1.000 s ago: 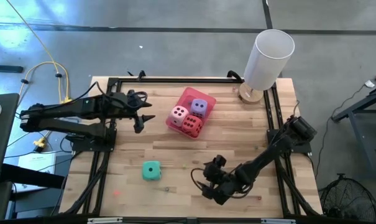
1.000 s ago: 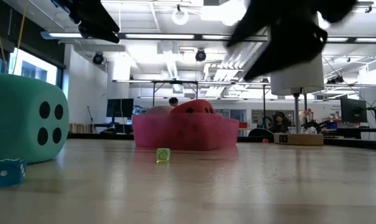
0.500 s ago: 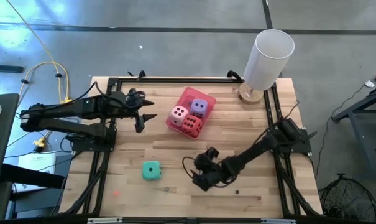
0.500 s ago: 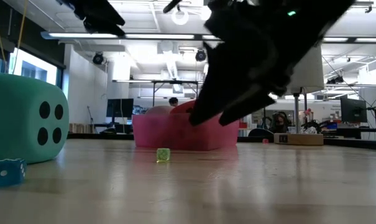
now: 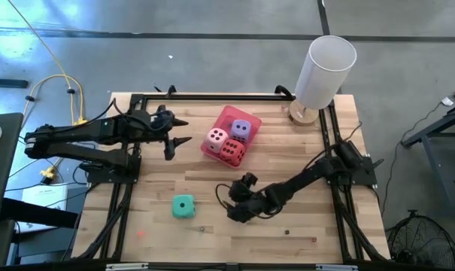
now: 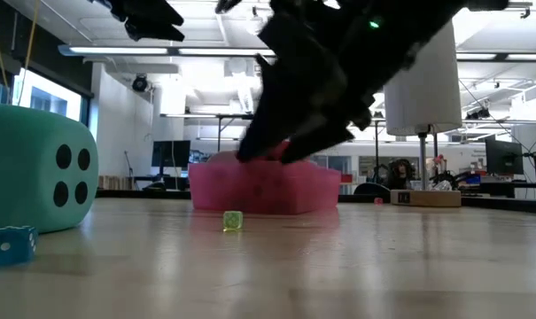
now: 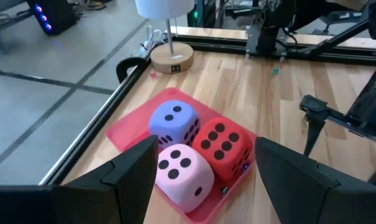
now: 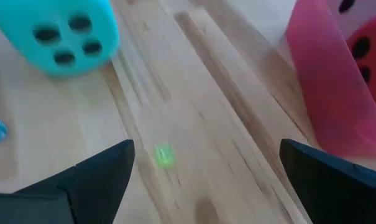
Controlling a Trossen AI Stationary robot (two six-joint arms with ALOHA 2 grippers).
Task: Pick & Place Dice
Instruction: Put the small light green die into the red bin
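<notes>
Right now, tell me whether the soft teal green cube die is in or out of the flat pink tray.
Out. The teal green die sits alone on the bare wooden table, apart from the pink tray holding the other three dice.

The pale wooden plank desk (image 5: 212, 181) is bordered by a black metal frame (image 5: 212, 98). Near its centre, toward 12 o'clock, lies a flat pink rectangular plastic tray (image 5: 221, 120). At about 1 o'clock a tall white cylinder (image 5: 325, 71) stands upright on a round wooden base (image 5: 301, 114). Toward 6 o'clock, a tiny translucent green cube (image 6: 233, 220) sits on the bare wood, and a tiny translucent blue cube (image 6: 9, 245) lies near it toward 7 o'clock. Off the desk at 9 o'clock, yellow cables (image 5: 58, 83) trail across the grey floor (image 5: 212, 45). A black fan (image 5: 419, 241) stands on the floor at 4 o'clock.
</notes>
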